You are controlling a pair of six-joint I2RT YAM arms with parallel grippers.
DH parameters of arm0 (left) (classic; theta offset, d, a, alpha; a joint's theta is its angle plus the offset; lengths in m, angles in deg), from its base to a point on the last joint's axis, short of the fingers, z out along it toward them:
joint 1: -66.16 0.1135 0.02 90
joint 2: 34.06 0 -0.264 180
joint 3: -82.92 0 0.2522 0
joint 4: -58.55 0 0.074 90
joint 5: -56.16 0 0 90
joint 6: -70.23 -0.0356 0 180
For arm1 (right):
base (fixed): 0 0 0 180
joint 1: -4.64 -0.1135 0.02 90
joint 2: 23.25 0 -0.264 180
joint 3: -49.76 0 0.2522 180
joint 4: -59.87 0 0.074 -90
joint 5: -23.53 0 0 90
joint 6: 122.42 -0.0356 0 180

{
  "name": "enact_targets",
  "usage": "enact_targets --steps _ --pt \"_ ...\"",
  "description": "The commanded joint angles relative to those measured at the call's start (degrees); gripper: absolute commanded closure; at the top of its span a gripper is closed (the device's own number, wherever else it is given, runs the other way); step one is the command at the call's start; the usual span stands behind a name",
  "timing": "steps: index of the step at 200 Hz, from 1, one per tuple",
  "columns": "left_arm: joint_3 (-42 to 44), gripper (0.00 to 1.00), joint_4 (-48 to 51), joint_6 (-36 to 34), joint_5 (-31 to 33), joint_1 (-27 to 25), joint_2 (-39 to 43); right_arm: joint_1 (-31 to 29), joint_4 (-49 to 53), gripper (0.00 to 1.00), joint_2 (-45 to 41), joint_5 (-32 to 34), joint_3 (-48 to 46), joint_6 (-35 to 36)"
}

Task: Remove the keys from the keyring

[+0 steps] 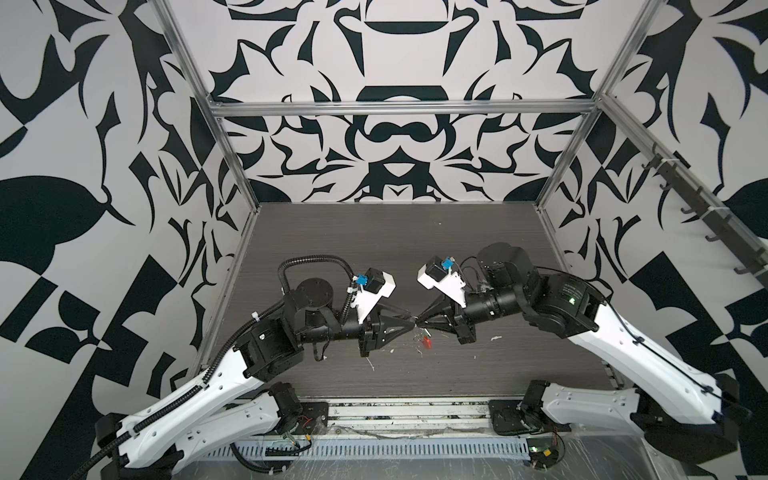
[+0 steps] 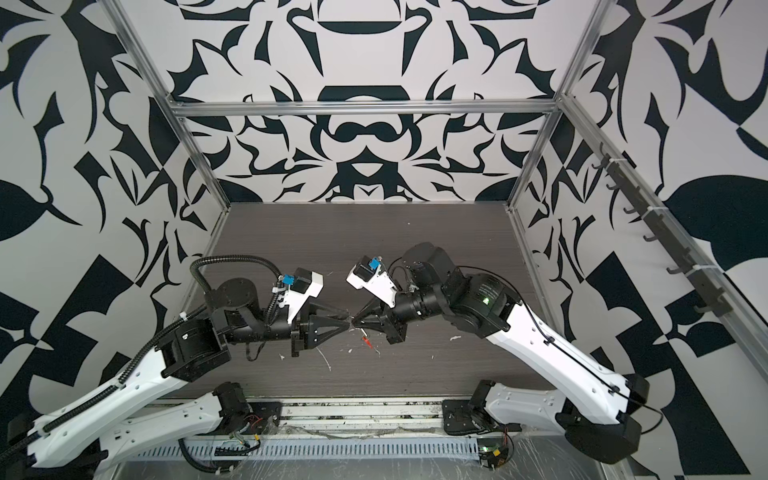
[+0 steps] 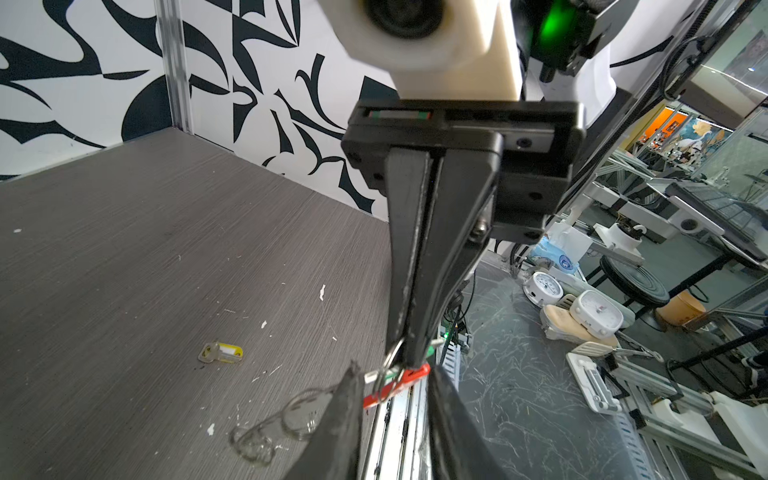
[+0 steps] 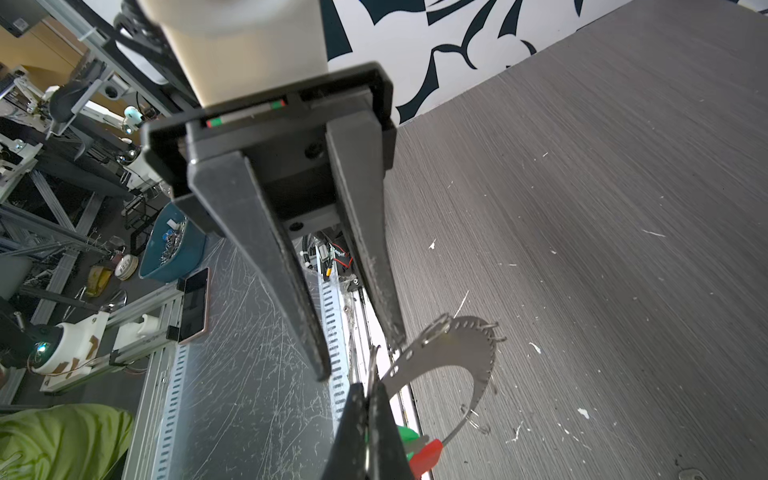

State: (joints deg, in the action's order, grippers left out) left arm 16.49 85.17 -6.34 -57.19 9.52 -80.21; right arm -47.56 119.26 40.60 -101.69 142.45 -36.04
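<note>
My two grippers meet tip to tip above the table's middle. My right gripper [image 4: 368,388] is shut on the keyring [image 3: 388,372], a thin grey wire ring, and holds it in the air. A green tag [image 4: 405,434] with a white label and a red piece [image 4: 428,453] hang from it, seen small in both top views [image 1: 426,340]. A grey perforated metal crescent [image 4: 478,353] curves away beside them. My left gripper [image 3: 395,370] is open, with one finger on either side of the ring and red piece. A small yellow and pale key piece [image 3: 220,353] lies loose on the table.
White scraps [image 1: 494,338] are scattered over the dark wood-grain table [image 1: 374,249]. A slotted metal rail [image 1: 374,449] runs along the table's front edge between the two arm bases. Patterned walls and aluminium frame posts [image 1: 232,166] close in the sides and back.
</note>
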Motion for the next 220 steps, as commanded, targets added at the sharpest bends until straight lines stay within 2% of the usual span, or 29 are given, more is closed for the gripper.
enact_targets --steps 1,15,33,74,115,165,181,220 --pt "-2.1 0.69 1.2 -0.6 -0.7 -0.2 -0.2 0.2 0.1 1.0 0.1 -2.1 3.1 1.6" --pt "-2.1 0.62 1.5 -0.6 1.6 -0.2 0.2 0.2 0.7 1.0 0.2 -2.4 3.3 2.0" --pt "-2.0 0.62 1.4 -0.6 1.2 -0.2 0.4 0.2 0.8 1.0 0.0 -2.4 3.3 2.3" --pt "-3.0 0.69 1.3 0.2 -1.5 -0.2 -1.5 0.1 0.6 1.0 0.0 -2.7 3.0 2.3" --pt "-3.7 0.85 1.4 0.1 -3.3 -0.2 -2.6 0.1 0.1 1.0 -0.1 -1.9 2.9 1.8" --pt "-3.4 0.9 1.0 0.4 -4.0 -0.2 -3.1 0.2 -2.0 1.0 -0.3 -0.3 2.8 0.7" --pt "-3.0 1.0 0.3 0.7 -4.2 -0.2 -3.1 0.2 -2.8 1.0 -0.4 -0.2 2.5 0.3" --pt "0.2 1.0 -4.9 0.7 -1.7 -0.2 -1.6 0.1 -6.5 1.0 -1.3 0.4 0.4 -1.3"
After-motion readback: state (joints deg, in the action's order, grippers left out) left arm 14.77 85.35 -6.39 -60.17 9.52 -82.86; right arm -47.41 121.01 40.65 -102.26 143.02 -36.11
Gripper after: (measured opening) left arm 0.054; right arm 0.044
